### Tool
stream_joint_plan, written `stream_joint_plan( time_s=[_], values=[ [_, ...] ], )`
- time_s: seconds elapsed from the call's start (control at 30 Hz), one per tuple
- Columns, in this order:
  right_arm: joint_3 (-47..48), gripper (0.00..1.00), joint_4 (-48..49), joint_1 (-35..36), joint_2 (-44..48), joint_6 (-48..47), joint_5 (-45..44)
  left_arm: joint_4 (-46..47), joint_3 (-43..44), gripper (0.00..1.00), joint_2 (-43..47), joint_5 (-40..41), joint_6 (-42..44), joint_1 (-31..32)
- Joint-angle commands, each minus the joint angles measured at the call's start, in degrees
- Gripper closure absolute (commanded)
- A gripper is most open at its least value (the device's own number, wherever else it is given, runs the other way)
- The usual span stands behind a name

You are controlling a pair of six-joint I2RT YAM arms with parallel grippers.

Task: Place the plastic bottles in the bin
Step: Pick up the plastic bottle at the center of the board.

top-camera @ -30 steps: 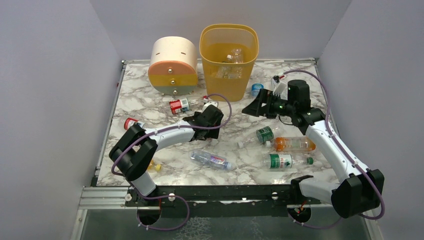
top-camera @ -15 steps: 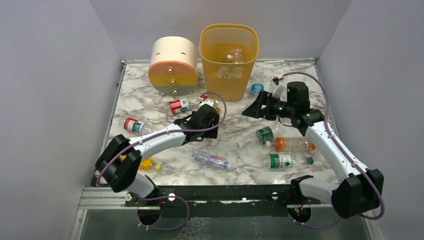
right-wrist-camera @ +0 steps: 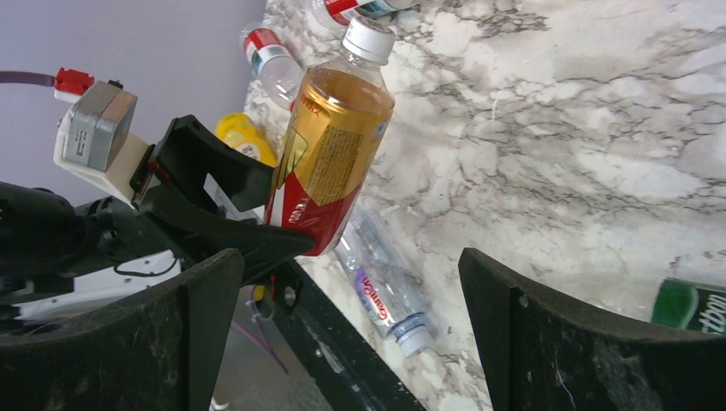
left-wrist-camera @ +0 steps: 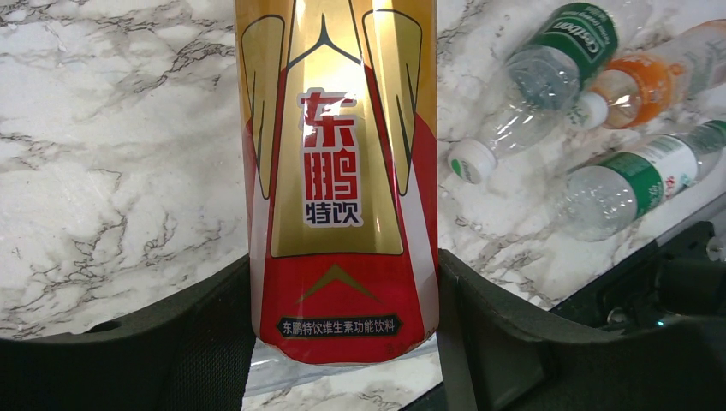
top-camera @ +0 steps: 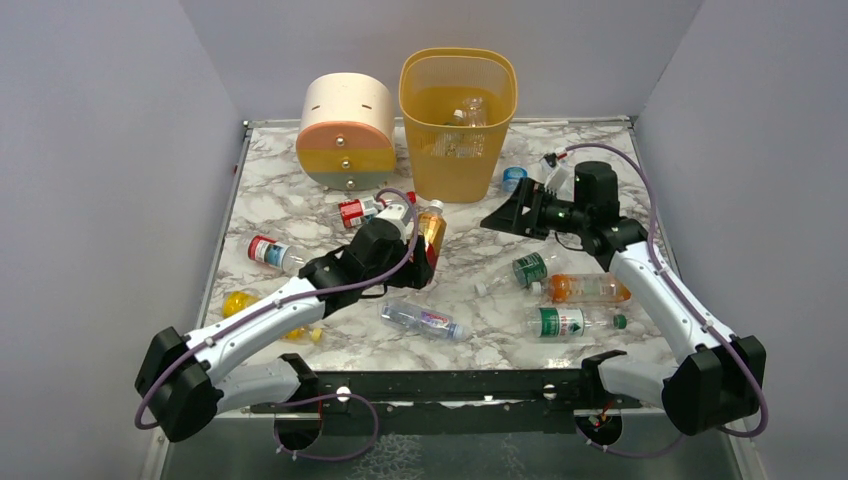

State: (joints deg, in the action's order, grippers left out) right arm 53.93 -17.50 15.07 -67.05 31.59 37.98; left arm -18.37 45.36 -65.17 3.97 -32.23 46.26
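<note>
"View from above first: which way does the gold-and-red bottle [top-camera: 431,230] point?"

"White cap toward the bin [top-camera: 440,178], base toward the arms. Its long axis runs near to far, raised above the table [top-camera: 290,205]. The left gripper [top-camera: 424,264] clamps its lower end, so the bottle sticks out beyond the fingers, short of the bin."

"And the right gripper [top-camera: 502,212]?"

"Spread wide, holding nothing, to the right of the bottle and apart from it."

"Left wrist view?"

"The bottle stands straight out between the two black fingers [left-wrist-camera: 501,330], label upright, base nearest the camera. Both fingers press its sides. A green-labelled bottle [left-wrist-camera: 638,175] lies on the table beyond."

"Right wrist view?"

"It leans, cap up and to the right, base in the left jaws. A clear bottle [right-wrist-camera: 385,295] lies on the table under it."
</note>
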Motion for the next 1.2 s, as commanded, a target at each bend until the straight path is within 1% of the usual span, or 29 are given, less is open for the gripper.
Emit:
stream_joint_plan(
  time_s=[0.0,0.07,0.17,0.3,0.43,0.67,0.83,0.97,1.0,1.1,1.13,1.17],
  values=[
    [-0.11,0.0,4.75,0.44,-2.37,5.89,6.8,-0.14,-2.0,0.41,4.79,-2.56,-0.33,0.27],
    [0.94,0.0,5.75,1.01,-3.51,8.06,7.88,-0.57,-2.56,0.41,5.98,-2.43,-0.08,0.25],
    [3.64,0.0,5.48,2.42,-5.03,9.17,6.1,-0.78,-3.2,0.41,7.28,-2.88,0.34,0.29],
    [7.19,0.0,4.31,4.77,-9.28,9.84,4.56,-0.73,-3.53,0.41,8.71,-3.87,0.9,0.3],
    [8.91,0.0,5.33,8.71,-13.76,11.54,2.89,-0.64,-3.2,0.41,10.02,-5.17,2.47,0.4],
    [12.92,0.0,2.79,15.09,-19.9,12.03,-2.3,-0.36,-2.65,0.41,12.0,-7.8,4.99,0.58],
    [13.62,0.0,4.69,17.79,-22.05,13.74,-2.65,0.61,-2.72,0.41,12.65,-10.56,6.47,0.67],
    [13.09,0.0,5.71,18.73,-22.66,14.45,-2.3,0.64,-2.56,0.41,12.61,-10.82,7.26,0.77],
    [12.96,0.03,5.72,18.83,-22.69,14.46,-2.3,0.62,-2.52,0.41,12.56,-10.74,7.38,0.84],
    [12.5,0.16,5.85,18.94,-22.31,14.37,-1.68,0.38,-2.34,0.41,12.11,-10.03,7.63,0.79],
    [12.3,0.21,5.89,18.94,-22.09,14.37,-1.67,0.3,-2.42,0.4,11.97,-9.69,7.7,0.84],
    [12.19,0.29,5.89,18.93,-21.95,14.37,-1.68,0.27,-2.39,0.39,11.77,-9.51,7.72,0.83]
  ],
)
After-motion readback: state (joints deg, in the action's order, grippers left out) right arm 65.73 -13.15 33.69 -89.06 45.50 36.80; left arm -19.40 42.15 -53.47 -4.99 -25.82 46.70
